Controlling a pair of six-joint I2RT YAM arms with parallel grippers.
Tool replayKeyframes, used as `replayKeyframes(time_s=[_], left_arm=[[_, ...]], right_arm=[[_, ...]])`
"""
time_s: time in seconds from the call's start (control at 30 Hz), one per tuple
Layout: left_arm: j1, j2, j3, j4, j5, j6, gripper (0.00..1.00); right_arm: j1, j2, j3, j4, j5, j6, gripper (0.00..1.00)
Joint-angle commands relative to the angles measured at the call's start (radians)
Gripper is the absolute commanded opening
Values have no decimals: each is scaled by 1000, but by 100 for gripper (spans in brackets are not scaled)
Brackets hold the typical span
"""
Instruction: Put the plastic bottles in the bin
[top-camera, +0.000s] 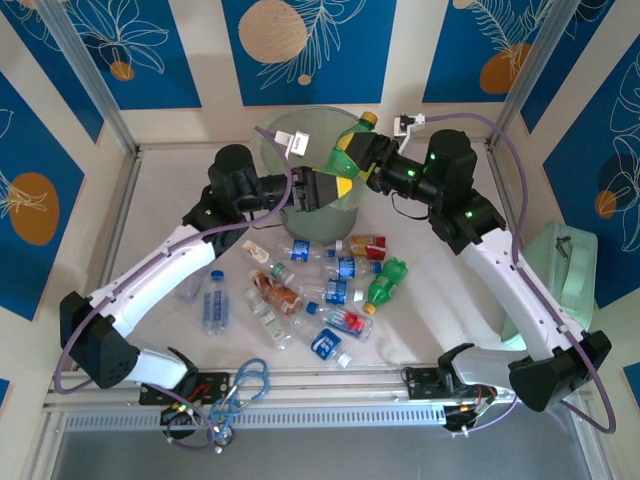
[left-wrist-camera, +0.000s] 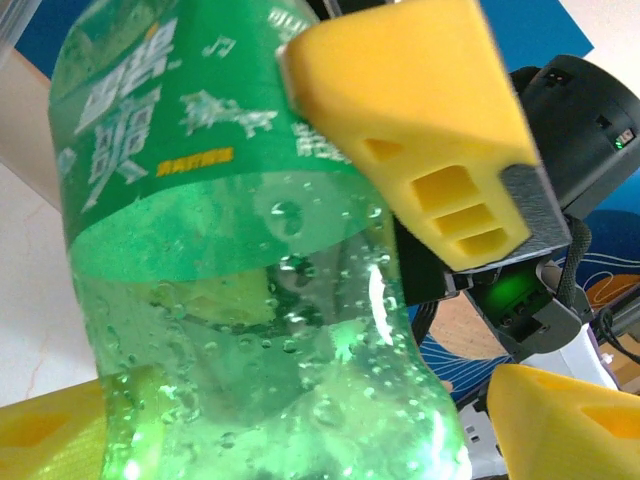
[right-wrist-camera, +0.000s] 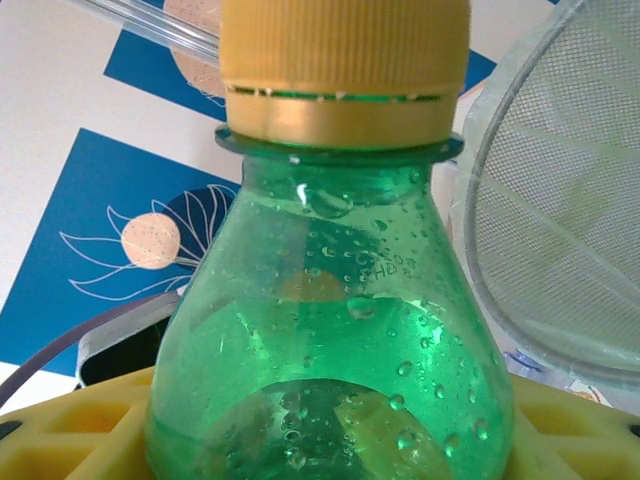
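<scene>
A green plastic bottle (top-camera: 350, 150) with a yellow cap hangs tilted over the rim of the bin (top-camera: 275, 160), a translucent pale-green bucket. My right gripper (top-camera: 356, 168) is shut on the bottle's body; in the right wrist view the neck and cap (right-wrist-camera: 343, 60) rise above my yellow fingers (right-wrist-camera: 75, 425). My left gripper (top-camera: 322, 188) is open at the bottle's lower end. Its yellow fingers (left-wrist-camera: 575, 420) stand either side of the bottle (left-wrist-camera: 250, 300), with a gap on the right. Several more bottles (top-camera: 320, 290) lie on the table, clear, blue-labelled, red-labelled and one green (top-camera: 385, 285).
A mint-green lidded box (top-camera: 565, 270) sits at the right edge beside the right arm. A coiled blue cord and cables (top-camera: 245, 385) lie at the near rail. The bin's mesh-patterned wall (right-wrist-camera: 570, 200) is close on the right of the right wrist view.
</scene>
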Motion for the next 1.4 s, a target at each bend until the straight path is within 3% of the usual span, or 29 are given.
replayKeyframes(time_s=[0.0, 0.37, 0.43, 0.5, 0.6, 0.67, 0.97, 1.37], left_arm=[[-6, 1, 8, 42, 29, 2, 76], [-6, -30, 18, -82, -52, 95, 58], [-4, -37, 25, -127, -94, 121, 57], [-1, -42, 40, -180, -140, 151, 59], [5, -47, 72, -259, -193, 197, 59], [11, -48, 103, -316, -236, 229, 59], [62, 49, 348, -656, -505, 386, 60], [90, 395, 731, -936, -581, 525, 61]], right_arm=[[10, 7, -2, 46, -11, 21, 62], [13, 10, -18, 40, 7, 26, 64], [13, 10, -12, 19, 15, 19, 69], [12, 6, 9, -37, 43, -5, 82], [-4, 8, 92, -240, 139, -67, 96], [-17, 10, 137, -357, 196, -103, 99], [-117, -92, 49, -531, 250, -141, 98], [-224, -205, -148, -603, 217, -149, 97]])
